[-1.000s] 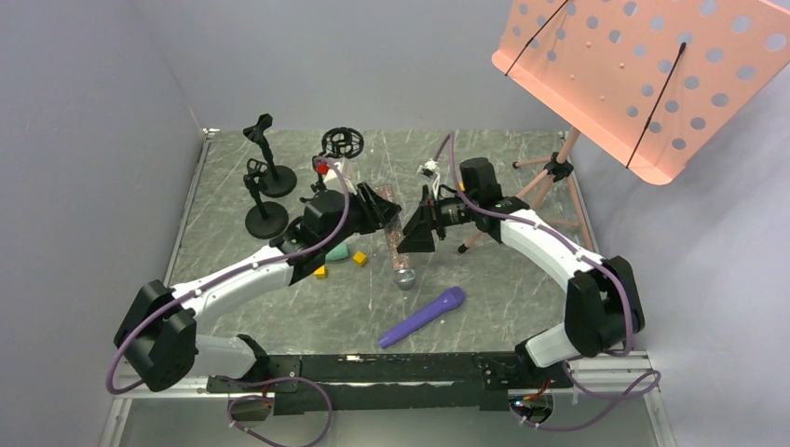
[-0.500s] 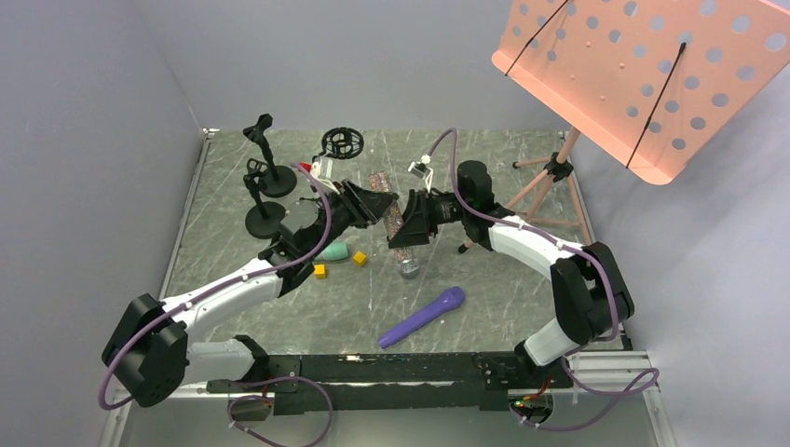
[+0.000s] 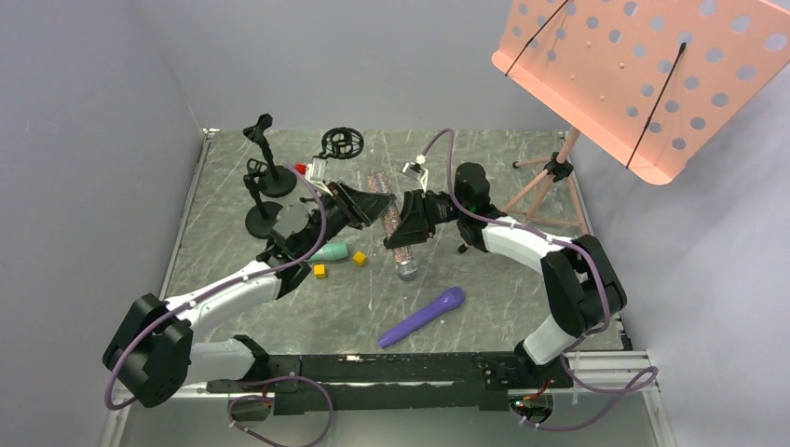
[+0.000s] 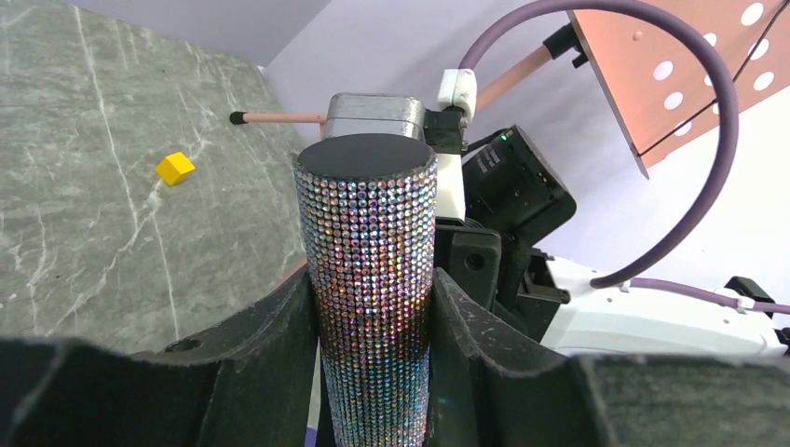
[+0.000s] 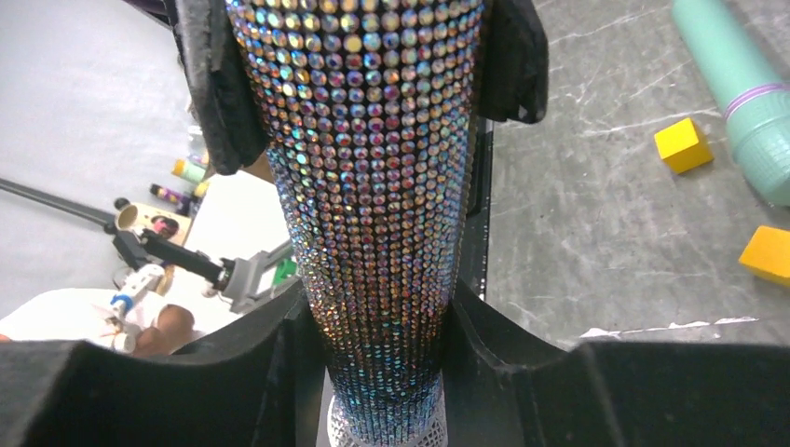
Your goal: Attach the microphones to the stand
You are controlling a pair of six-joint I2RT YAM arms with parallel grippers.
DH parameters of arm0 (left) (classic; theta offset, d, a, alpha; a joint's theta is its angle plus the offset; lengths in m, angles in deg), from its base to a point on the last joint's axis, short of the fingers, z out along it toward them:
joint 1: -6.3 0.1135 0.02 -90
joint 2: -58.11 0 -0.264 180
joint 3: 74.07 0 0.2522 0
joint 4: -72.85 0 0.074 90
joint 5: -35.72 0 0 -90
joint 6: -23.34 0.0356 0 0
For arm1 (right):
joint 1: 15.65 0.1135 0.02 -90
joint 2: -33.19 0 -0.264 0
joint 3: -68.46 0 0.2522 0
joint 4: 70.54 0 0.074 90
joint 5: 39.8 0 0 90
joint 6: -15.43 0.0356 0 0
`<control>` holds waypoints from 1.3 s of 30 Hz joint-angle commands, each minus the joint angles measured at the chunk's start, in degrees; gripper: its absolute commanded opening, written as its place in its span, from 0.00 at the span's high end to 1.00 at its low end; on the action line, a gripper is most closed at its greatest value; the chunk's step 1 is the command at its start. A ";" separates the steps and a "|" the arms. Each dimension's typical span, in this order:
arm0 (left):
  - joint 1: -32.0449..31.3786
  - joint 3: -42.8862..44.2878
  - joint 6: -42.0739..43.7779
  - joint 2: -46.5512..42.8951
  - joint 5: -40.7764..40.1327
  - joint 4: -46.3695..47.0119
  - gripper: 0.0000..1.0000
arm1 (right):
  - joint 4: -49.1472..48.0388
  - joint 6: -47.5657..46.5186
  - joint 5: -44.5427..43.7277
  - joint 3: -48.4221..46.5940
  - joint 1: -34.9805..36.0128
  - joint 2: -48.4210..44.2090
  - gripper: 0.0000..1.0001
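Right hand [image 5: 384,365] has closed on glittery microphone [image 5: 373,186].

- glittery microphone [image 4: 373,307]: rows of iridescent pinkish-copper studs (darkening to blue-black at one end), flat black cap
- teal-green microphone [image 5: 736,56]: one purple band
- purple microphone [image 3: 422,317]: plain
- cubes [image 5: 683,144]: yellow
- music stand [image 3: 633,74]: salmon, dotted with holes
- table [image 3: 522,279]: grey, white-veined

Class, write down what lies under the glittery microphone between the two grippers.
Only bare marbled table shows around the glittery microphone; the teal microphone and yellow cubes lie to one side. The patch directly beneath is hidden by it, the left gripper and right gripper.
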 commanded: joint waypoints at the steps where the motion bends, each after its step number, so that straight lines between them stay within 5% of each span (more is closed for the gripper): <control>1: 1.11 -0.46 1.80 -2.98 0.52 3.29 1.00 | 26.87 -21.60 -1.19 -7.56 0.25 -1.66 0.90; 2: 1.40 -0.65 1.87 -3.39 0.91 2.78 0.97 | 36.11 -29.44 -2.77 -10.49 0.27 -1.69 0.92; 4: 2.31 -1.58 2.21 -4.65 2.49 2.30 0.77 | 57.73 -44.62 -6.67 -16.61 0.27 -1.15 0.94; 8: 6.23 -5.47 4.08 -9.55 10.97 3.17 0.17 | 77.37 -65.27 -16.29 -25.12 -0.25 -0.16 0.95; 10: 8.96 -7.77 5.76 -14.21 15.79 1.81 0.01 | 84.98 -72.84 -21.00 -27.44 -0.40 0.01 0.94; 13: 13.31 -6.79 12.08 -22.82 22.14 -12.84 0.01 | 93.84 -84.18 -27.72 -30.29 -0.48 0.17 0.94; 15: 15.09 -1.60 20.79 -27.72 23.76 -32.58 0.01 | 96.74 -89.65 -32.67 -31.08 -0.35 -0.45 0.94; 19: 16.89 7.77 38.19 -28.25 32.07 -56.45 0.01 | 99.68 -98.84 -39.61 -31.15 -0.16 -2.92 0.93; 22: 17.65 11.93 44.41 -24.82 36.84 -64.47 0.01 | 102.14 -105.06 -41.12 -31.41 0.53 -4.39 0.93; 27: 18.23 14.72 43.50 -14.79 49.58 -62.86 0.01 | 103.33 -108.35 -41.64 -31.05 2.66 -5.95 0.92; 35: 16.95 11.95 27.71 -7.35 58.29 -38.63 0.01 | 103.45 -109.22 -40.12 -29.04 6.32 -6.35 0.92; 39: 13.34 14.24 32.78 -4.47 55.51 -45.80 0.01 | 103.77 -109.05 -38.99 -29.73 7.26 -5.60 0.92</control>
